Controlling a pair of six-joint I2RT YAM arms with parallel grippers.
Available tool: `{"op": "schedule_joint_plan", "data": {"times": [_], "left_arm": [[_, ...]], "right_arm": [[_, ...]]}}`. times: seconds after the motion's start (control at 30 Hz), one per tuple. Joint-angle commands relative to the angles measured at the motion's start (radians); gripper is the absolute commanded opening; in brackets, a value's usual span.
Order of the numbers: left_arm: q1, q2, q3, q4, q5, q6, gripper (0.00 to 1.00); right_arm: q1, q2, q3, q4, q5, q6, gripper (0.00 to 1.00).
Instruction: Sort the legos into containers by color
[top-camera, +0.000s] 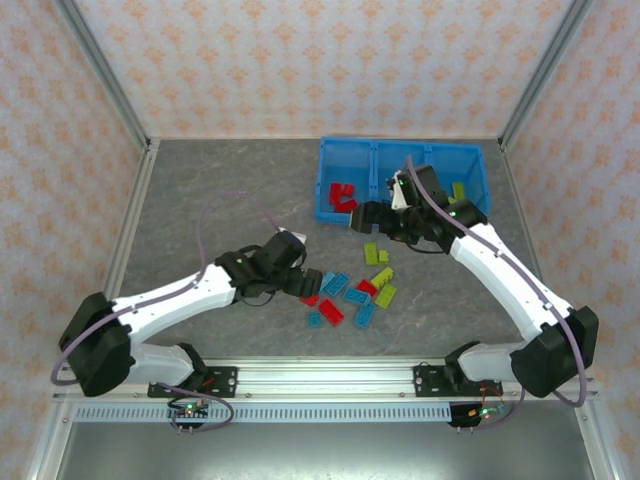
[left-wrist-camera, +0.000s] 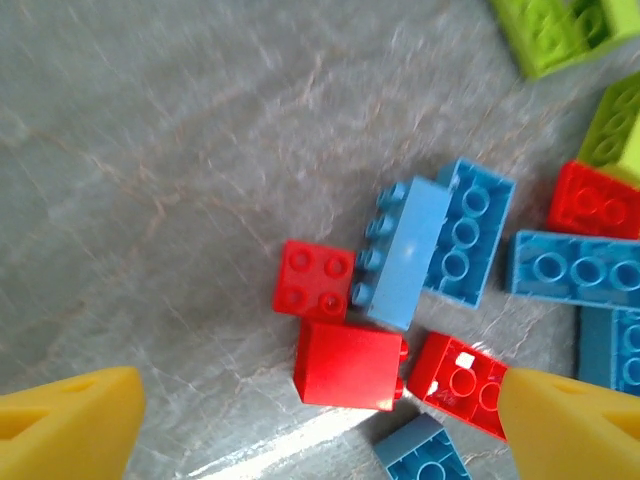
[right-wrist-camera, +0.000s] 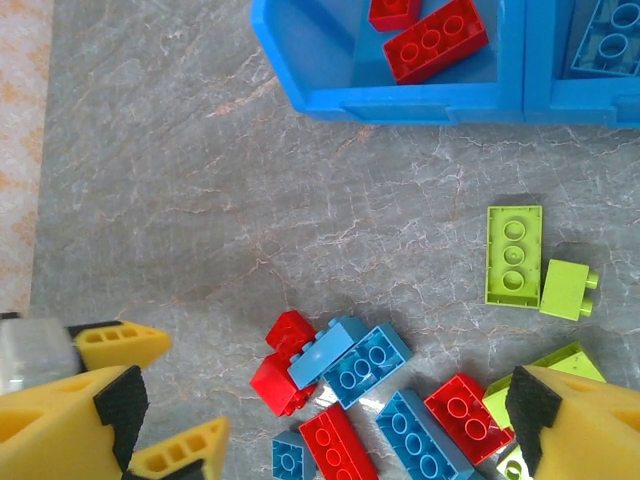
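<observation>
Loose legos lie mid-table in red (top-camera: 330, 312), light blue (top-camera: 357, 295) and yellow-green (top-camera: 372, 253). My left gripper (top-camera: 300, 280) hovers over their left end, open. In its wrist view a red brick on its side (left-wrist-camera: 350, 365) lies between the wide-apart fingers (left-wrist-camera: 70, 425), beside a small red brick (left-wrist-camera: 313, 280) and a light blue one (left-wrist-camera: 405, 255). My right gripper (top-camera: 375, 215) hangs open and empty in front of the blue bin (top-camera: 330, 215). Its wrist view looks down on the pile (right-wrist-camera: 365, 365) and the bin's front wall (right-wrist-camera: 400, 100). The left compartment holds red bricks (right-wrist-camera: 435, 40).
A blue brick (right-wrist-camera: 605, 35) lies in the middle compartment and yellow-green ones (top-camera: 458, 190) in the right one. Two yellow-green bricks (right-wrist-camera: 513, 253) lie apart from the pile. Metal posts and patterned walls fence the grey table. Bare table stretches to the left of the pile.
</observation>
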Motion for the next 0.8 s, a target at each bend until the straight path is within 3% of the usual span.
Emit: {"op": "schedule_joint_plan", "data": {"times": [0.0, 0.3, 0.77], "left_arm": [[-0.004, 0.07, -0.005, -0.004, 0.03, -0.054, 0.88], [-0.01, 0.215, 0.004, 0.083, 0.133, -0.022, 0.7], [-0.012, 0.283, -0.015, 0.118, 0.143, -0.013, 0.36]], "right_arm": [[0.002, 0.036, 0.05, -0.022, -0.022, -0.012, 0.95], [0.002, 0.06, 0.041, -0.026, 0.005, 0.015, 0.94], [0.003, 0.063, 0.046, -0.055, 0.022, 0.023, 0.94]]}}
